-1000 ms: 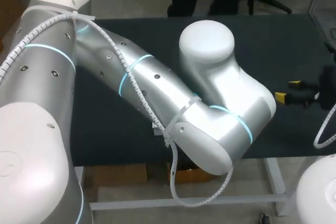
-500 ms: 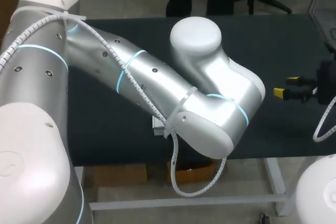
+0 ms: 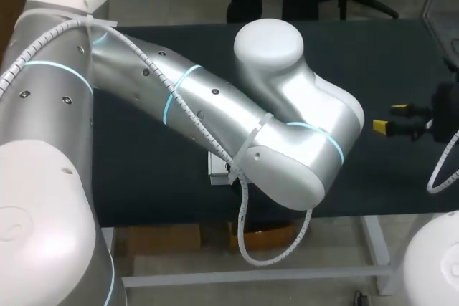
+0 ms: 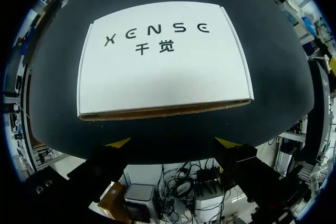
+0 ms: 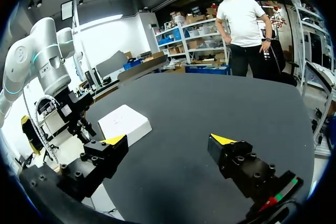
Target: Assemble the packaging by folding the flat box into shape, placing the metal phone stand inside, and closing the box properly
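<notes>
A white box with dark print on its lid lies shut and flat on the black table, close to the near edge. My left gripper stands open just short of the box's front side, touching nothing. In the head view my left arm covers the box except for a white corner. My right gripper hovers open over the table's right part, far from the box, with nothing between its fingers. The right wrist view shows the left gripper beside the box. No phone stand is visible.
The black table stretches bare between the box and my right gripper. Its near edge runs just behind my left gripper. A person stands beyond the far edge, not touching anything.
My left arm's elbow has shifted a little to the left. The right gripper has barely moved. Both grippers stay open.
</notes>
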Controlling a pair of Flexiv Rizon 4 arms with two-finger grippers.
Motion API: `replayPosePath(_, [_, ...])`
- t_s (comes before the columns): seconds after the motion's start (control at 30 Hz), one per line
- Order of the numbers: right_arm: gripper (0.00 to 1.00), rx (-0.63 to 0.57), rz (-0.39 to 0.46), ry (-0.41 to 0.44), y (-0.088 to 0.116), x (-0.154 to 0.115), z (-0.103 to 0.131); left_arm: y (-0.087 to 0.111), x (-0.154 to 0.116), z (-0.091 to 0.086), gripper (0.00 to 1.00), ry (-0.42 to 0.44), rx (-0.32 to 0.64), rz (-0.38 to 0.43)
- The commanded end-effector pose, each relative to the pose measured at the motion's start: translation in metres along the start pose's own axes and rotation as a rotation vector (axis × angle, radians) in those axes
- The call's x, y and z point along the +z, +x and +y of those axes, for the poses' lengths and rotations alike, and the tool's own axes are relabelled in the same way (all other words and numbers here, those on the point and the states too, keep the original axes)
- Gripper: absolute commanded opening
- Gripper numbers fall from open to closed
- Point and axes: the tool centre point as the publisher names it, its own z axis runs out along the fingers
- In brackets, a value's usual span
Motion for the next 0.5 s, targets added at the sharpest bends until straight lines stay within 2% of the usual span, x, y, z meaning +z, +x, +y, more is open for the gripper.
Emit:
replayPosePath(0.03, [1.0, -0.032, -0.004, 0.004, 0.001, 0.002, -0.002, -0.003, 0.004, -0.001, 1.0, -0.005, -0.019, 0.009])
replayPosePath(0.5, [1.0, -0.126, 0.025, 0.014, -0.012, 0.013, 0.009, -0.001, 0.015, -0.022, 1.0, -0.009, -0.09, -0.011])
